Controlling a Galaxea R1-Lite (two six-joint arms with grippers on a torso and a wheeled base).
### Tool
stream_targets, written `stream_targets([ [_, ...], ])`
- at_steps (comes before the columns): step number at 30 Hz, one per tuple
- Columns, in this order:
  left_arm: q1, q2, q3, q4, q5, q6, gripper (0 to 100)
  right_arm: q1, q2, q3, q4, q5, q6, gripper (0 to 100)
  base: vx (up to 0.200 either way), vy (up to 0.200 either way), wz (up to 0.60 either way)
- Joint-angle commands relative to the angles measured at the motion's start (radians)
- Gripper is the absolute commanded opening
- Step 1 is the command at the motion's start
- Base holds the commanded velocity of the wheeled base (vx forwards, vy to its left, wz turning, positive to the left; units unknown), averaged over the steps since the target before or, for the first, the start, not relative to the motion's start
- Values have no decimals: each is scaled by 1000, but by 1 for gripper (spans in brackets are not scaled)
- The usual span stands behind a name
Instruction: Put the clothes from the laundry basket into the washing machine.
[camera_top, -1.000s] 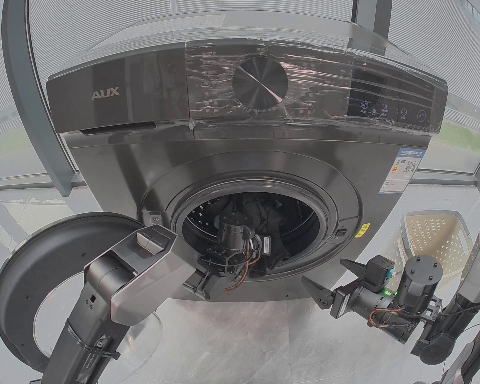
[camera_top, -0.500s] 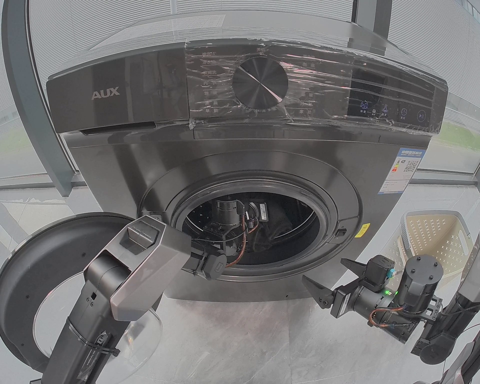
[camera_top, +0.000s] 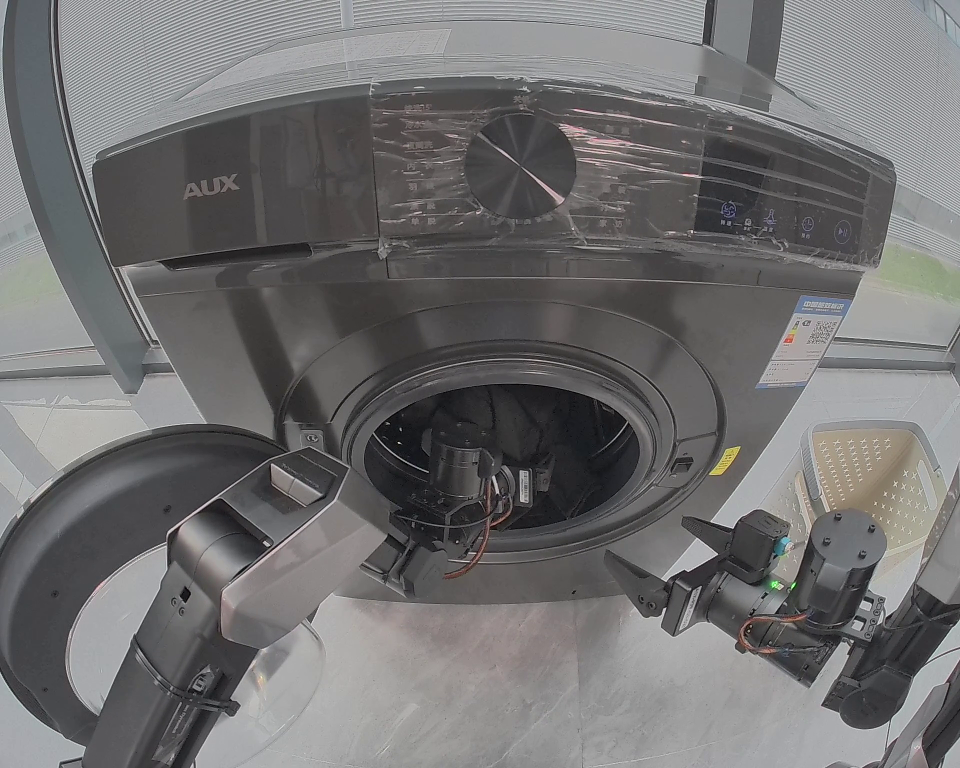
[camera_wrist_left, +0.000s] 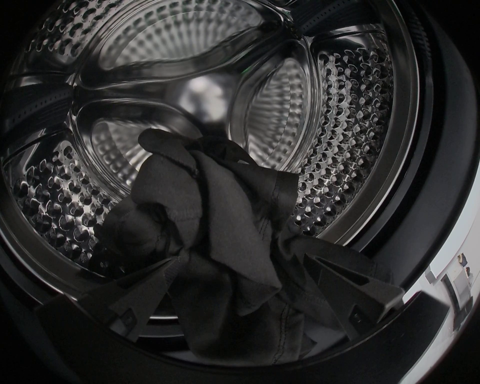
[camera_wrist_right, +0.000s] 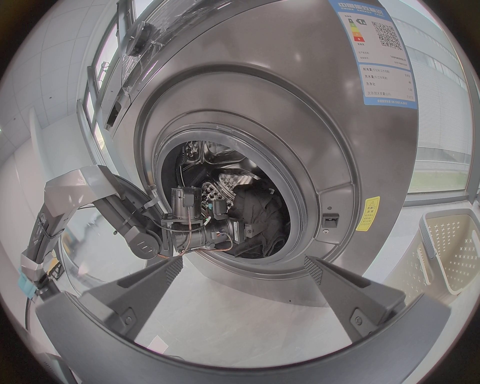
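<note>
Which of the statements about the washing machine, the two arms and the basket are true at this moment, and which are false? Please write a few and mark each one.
1. The door of the washing machine is shut. False: it stands open, swung to the robot's left.
2. Dark clothes lie inside the drum. True.
3. The right gripper holds a garment. False: its jaws are open and empty, in front of the machine.
4. The laundry basket stands on the floor at the robot's right of the machine. True.
5. The left gripper is at the drum opening, jaws open, with the clothes between them. True.
</note>
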Motion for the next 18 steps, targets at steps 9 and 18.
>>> stream_targets([
  [9,1,65,-30,12,-5,5,0,5,2,0,-1,0,0,100,0,0,0],
  [18,10,81,-160,14,11,2,0,5,0,0,-1,0,0,100,0,0,0],
])
